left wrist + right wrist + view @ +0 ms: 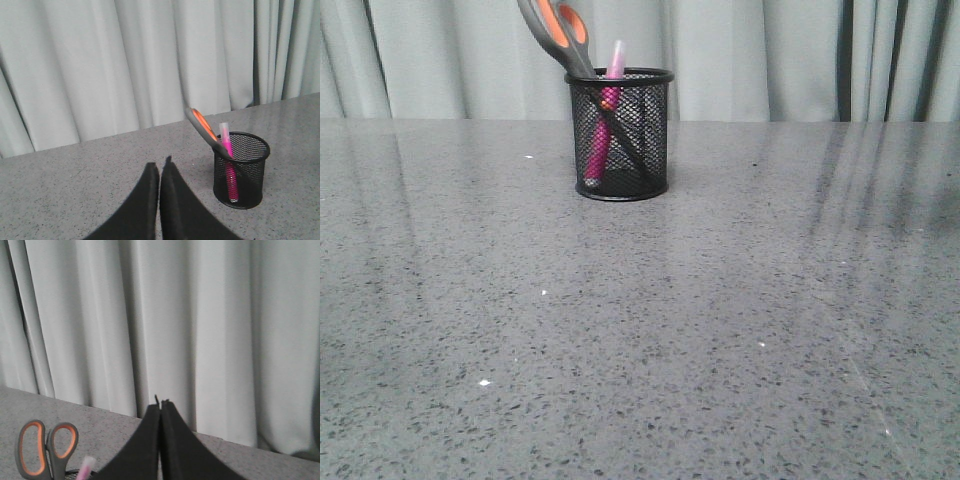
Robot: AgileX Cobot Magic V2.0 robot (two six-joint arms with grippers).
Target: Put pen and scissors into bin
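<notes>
The black wire-mesh bin (620, 135) stands upright at the far middle of the grey table. The magenta pen (605, 120) stands inside it, clear cap up. The scissors (560, 35) lean in it blades down, their grey and orange handles sticking out up and to the left. The left wrist view shows the bin (241, 170), pen (227, 150) and scissors (202, 127) off to one side of my left gripper (160, 165), which is shut and empty. My right gripper (160, 405) is shut and empty, with the scissors handles (46, 447) and pen cap (86, 467) low beside it. Neither gripper shows in the front view.
A pale grey curtain (770, 50) hangs along the table's far edge, right behind the bin. The speckled grey table (640, 330) stretches from the bin toward the front.
</notes>
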